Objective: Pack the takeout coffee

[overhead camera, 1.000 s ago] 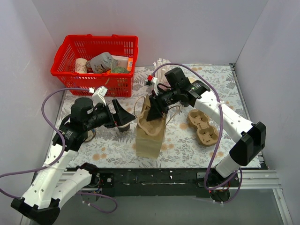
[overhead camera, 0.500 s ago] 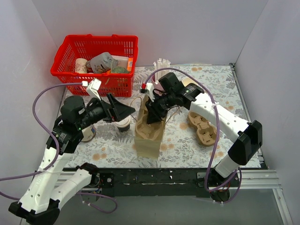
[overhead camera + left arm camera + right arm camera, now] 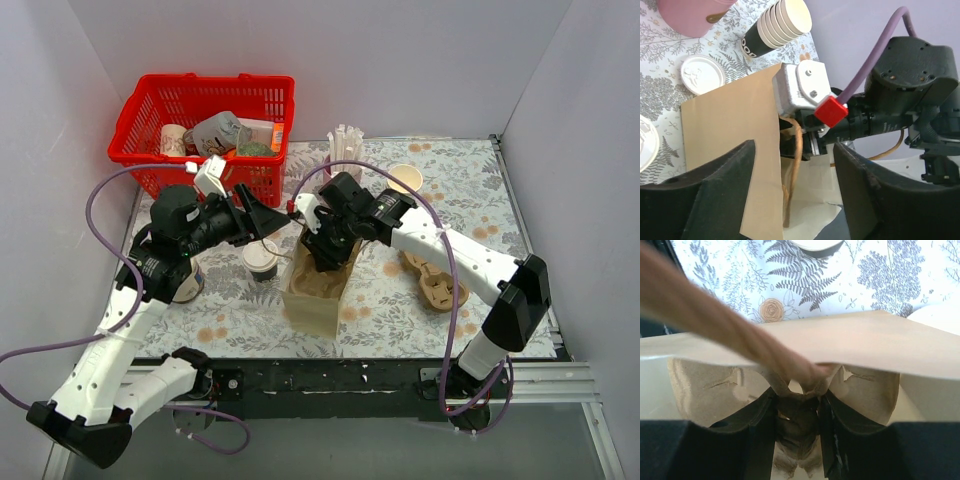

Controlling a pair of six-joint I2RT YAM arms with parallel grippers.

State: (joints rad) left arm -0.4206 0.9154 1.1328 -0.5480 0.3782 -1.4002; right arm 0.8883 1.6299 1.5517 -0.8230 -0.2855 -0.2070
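Right gripper [image 3: 796, 432] reaches down into the open bag [image 3: 315, 300] and is clenched on the middle tab of the carrier [image 3: 705, 390], the pulp cup tray inside. Gripping the centre keeps the tray level. I judge that this lets the arm seat it flat on the bag's floor, wells up, ready for a cup.

Left gripper [image 3: 262, 214] hangs at the bag's left rim with its jaws apart and nothing caught. In the wrist view the bag's wall and a handle [image 3: 797, 150] lie in the gap between the fingers [image 3: 715, 195]; whether the paper touches either finger I cannot tell. That placing suggests it is there to take the handle and hold the mouth wide while the tray settles, but this is a guess.

The coffee [image 3: 261, 257] stands upright on the table [image 3: 240, 310], lid on, just left of the bag and near the left gripper. It is outside the bag, so the packing itself is not yet done, and it probably waits there because the tray has to be seated first.

A second carrier [image 3: 437, 283] lies on the table to the right, well apart from the bag and unused. The bag is light paper and leans, so a tug from either arm could tip it toward the cup.
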